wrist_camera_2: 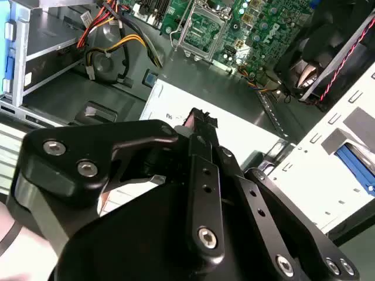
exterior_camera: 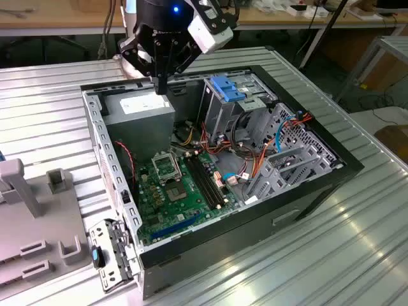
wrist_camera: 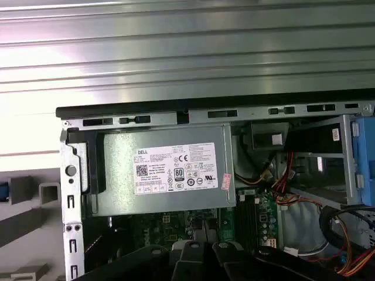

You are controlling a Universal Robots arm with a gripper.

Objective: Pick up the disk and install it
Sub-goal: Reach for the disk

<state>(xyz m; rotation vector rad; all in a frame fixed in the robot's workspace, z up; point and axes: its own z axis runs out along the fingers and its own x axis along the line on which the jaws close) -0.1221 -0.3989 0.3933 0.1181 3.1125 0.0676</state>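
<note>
Closest to the lens in both wrist views: black gripper (wrist_camera_2: 200, 117), fingertips pressed together, clamped on nothing. Hangs over the grey power-supply box (exterior_camera: 140, 109) in a corner of the open case (exterior_camera: 347, 167), tips pointing down at its white sticker (wrist_camera: 179, 170); cannot tell whether touching. Lies well apart from the disk (wrist_camera_2: 354, 165), apparently the blue-railed grey slab glimpsed in the second wrist view beyond the case's perforated side wall (wrist_camera_2: 304, 175), outside the chassis; too little shown to be certain. Separated from it by that wall and a black fan (wrist_camera_2: 325, 44) with a red wire. Elsewhere inside: green motherboard (exterior_camera: 175, 191) on the floor, tall drive cage (exterior_camera: 220, 111) with blue plastic top toward the exterior view's right, tangled orange, red and yellow cables (exterior_camera: 255, 162) beside it. Outside, at the exterior view's left: grey fixture (exterior_camera: 29, 220) on the ribbed metal table (exterior_camera: 357, 248).
</note>
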